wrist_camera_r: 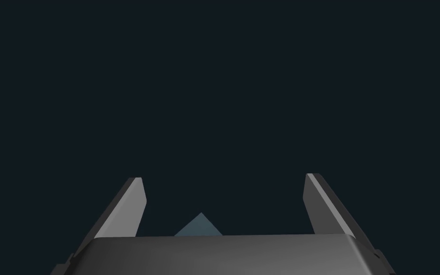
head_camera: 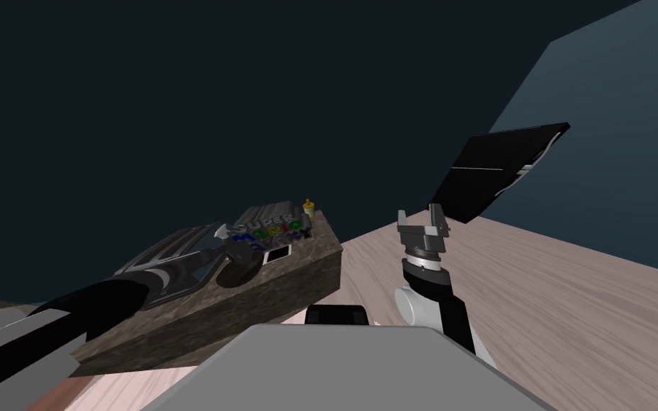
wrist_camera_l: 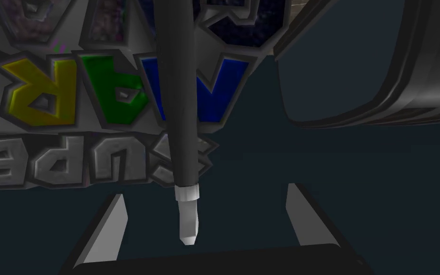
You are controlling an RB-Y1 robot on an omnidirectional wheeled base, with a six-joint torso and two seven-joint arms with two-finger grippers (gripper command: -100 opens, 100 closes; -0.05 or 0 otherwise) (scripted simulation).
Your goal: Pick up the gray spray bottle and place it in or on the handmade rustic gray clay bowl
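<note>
Two grippers, both with fingers spread and holding nothing. Our left gripper point(wrist_camera_l: 205, 191) is at the game box point(head_camera: 272, 222) on the stone-patterned counter point(head_camera: 270, 300). Our right gripper point(head_camera: 418, 211) hangs raised, well apart from the box.

One spray bottle point(wrist_camera_l: 177, 95), slim and dark grey with a pale nozzle, runs across the box's lettering. Its nozzle end lies between the left fingers point(wrist_camera_l: 114, 224) and touches neither, but sits nearer one finger than the other. One dark bowl point(wrist_camera_l: 405, 95) sits just beside the box, near the bottle. One small yellow bottle point(head_camera: 308, 207) stands at the box's far corner.

Count: one spray bottle, one bowl, one game box, one yellow bottle, one counter, two grippers.

Hazards, as we judge them:
- **Off-centre closing.** The nearer finger would meet the round body first and push it sideways, out of the grip.
- **Grip at the narrow nozzle end.** The long body would hang unsupported, so it may pivot or slip once lifted.
- **Crowding.** The bowl and box are close, so a wide swing could knock the bowl or drag the box.

We cannot tell whether the bottle rests on the box or stands clear of it.
</note>
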